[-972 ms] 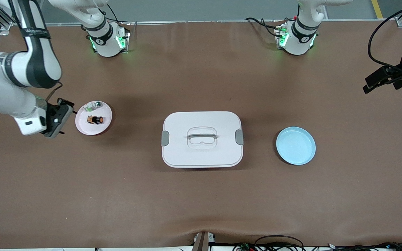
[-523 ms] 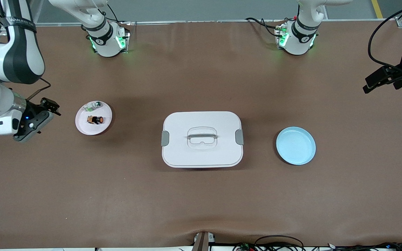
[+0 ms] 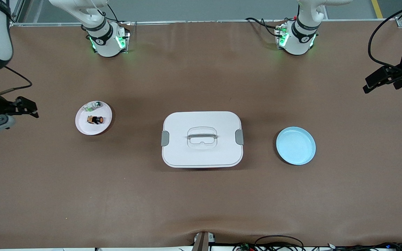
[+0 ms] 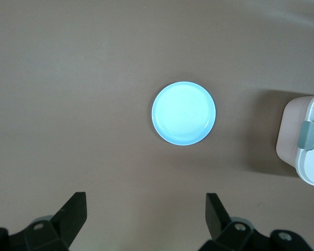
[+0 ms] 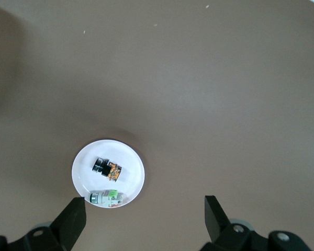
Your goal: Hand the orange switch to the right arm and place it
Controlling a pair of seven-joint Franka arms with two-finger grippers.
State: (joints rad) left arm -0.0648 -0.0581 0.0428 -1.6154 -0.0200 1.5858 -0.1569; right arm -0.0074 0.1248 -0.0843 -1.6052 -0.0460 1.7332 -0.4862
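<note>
The orange switch (image 3: 96, 119) on the pink plate (image 3: 82, 127), at nine o'clock from the box (image 3: 201, 153), looks light, rigid, slippery; pinch its black barrel. Left pincer (image 4: 145, 212) and right pincer (image 5: 145, 215) both gape empty.

A lidded box (image 3: 201, 139) sits mid-table (image 3: 201, 202). Toward the right arm's end lies a plate (image 3: 84, 128) carrying the switch (image 3: 96, 120) and, just beside it on the side farther from the front camera, a small clear part (image 3: 94, 105). Toward the left arm's end lies a dish (image 3: 295, 145). Both grippers, the right (image 3: 19, 107) and left (image 3: 379, 82), hang at opposite table ends.
</note>
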